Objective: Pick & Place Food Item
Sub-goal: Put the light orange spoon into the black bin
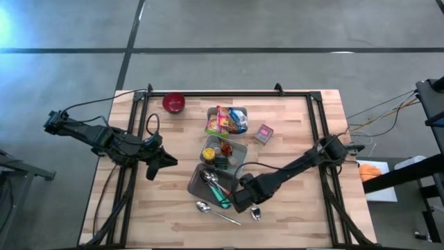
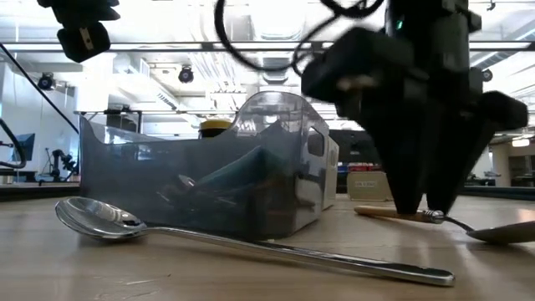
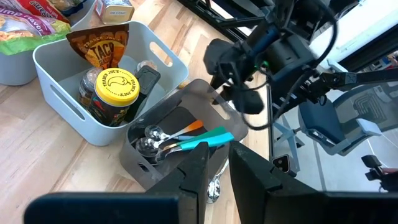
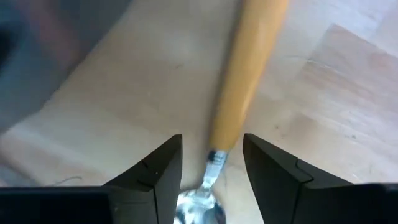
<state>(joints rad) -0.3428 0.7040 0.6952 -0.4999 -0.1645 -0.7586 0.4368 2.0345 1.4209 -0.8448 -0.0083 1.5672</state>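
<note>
Down at the near edge of the surface [image 1: 291, 208], the right gripper [image 4: 211, 163] stands over an orange-handled spoon [image 4: 239, 93].
Its fingers are parted, one on each side of the spoon's neck, not clamped on it; the spoon lies flat on the wood just beside a grey bin [image 1: 198, 187] of utensils. Behind that sits a pale tub [image 3: 56, 81] with a yellow-lidded jar [image 3: 115, 87]. Snack packets [image 1: 223, 121] lie farther back. Off to the left, the left gripper [image 1: 168, 162] hovers, nearly closed and holding nothing.
</note>
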